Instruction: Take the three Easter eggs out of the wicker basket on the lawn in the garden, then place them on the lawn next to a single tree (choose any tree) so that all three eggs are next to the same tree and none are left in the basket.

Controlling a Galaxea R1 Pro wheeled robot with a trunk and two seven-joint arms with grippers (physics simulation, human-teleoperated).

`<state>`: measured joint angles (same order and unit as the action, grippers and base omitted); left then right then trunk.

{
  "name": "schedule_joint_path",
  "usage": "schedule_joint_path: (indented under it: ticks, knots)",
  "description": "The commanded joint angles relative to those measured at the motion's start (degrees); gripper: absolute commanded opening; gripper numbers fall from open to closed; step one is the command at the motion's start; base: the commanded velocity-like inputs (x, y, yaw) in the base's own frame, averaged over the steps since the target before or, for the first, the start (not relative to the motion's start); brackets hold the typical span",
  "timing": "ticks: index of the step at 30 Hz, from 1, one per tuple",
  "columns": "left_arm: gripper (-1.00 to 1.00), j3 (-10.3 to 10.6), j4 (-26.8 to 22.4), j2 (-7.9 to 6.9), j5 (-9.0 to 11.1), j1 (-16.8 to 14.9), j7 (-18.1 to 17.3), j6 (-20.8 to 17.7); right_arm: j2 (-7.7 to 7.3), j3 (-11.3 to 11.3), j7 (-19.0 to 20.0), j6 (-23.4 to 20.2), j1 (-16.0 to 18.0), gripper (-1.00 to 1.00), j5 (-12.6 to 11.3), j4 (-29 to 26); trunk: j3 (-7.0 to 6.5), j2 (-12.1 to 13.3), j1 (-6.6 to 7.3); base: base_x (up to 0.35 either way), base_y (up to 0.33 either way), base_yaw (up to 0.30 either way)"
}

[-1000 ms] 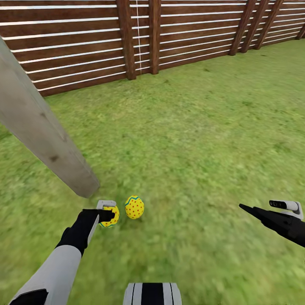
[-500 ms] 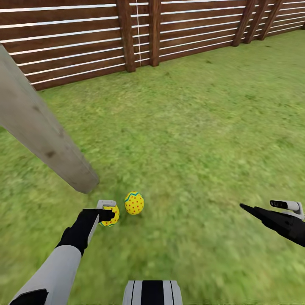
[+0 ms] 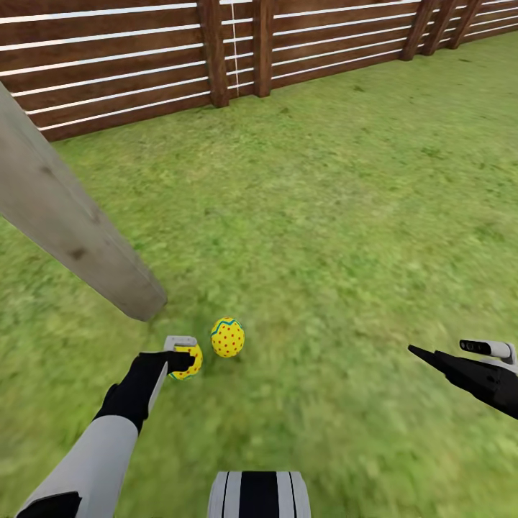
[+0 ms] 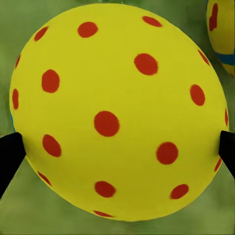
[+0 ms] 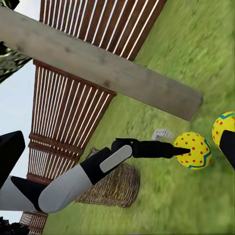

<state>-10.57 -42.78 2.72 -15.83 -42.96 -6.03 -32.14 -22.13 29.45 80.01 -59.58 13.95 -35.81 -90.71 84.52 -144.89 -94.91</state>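
Two small yellow eggs with red dots and blue zigzag bands [image 3: 227, 337] [image 3: 188, 360]; mottled green lawn [image 3: 345, 216]; brown slatted wooden fence [image 3: 129, 65]; pale grey-brown trunk [image 3: 65, 223]; brown woven wicker basket [image 5: 115, 186].

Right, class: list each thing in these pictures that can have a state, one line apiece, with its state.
Left gripper: shut on the held egg, low over the lawn.
Held egg: gripped between both fingers, beside the tree trunk.
Second egg: free, upright on the grass.
Right gripper: cannot tell if open, holding nothing.
Wicker basket: standing upright on the lawn; contents hidden.
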Motion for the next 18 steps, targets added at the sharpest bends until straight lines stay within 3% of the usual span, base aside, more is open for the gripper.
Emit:
schedule_joint_path:
  ticks: [1, 15, 18]
  knots:
    - [-1.0, -0.34, -0.76, 0.09, -0.61, -0.02, -0.56, -0.18, -0.01, 0.0, 0.08, -0.42, 0.02, 1.0, -0.14, 0.0, 0.05, -0.02, 0.01, 0.0, 0.0, 0.0]
    - [-1.0, -0.34, -2.39, 0.06, -0.61, -0.02, -0.53, -0.11, -0.01, -0.01, 0.15, -0.42, 0.02, 1.0, -0.22, 0.0, 0.05, -0.02, 0.01, 0.0, 0.0, 0.0]
    - [-1.0, -0.34, -2.4, 0.04, -0.61, -0.02, -0.55, -0.11, -0.01, -0.01, 0.15, -0.42, 0.02, 1.0, -0.22, 0.0, 0.71, -0.06, -0.06, 0.0, 0.0, 0.0]
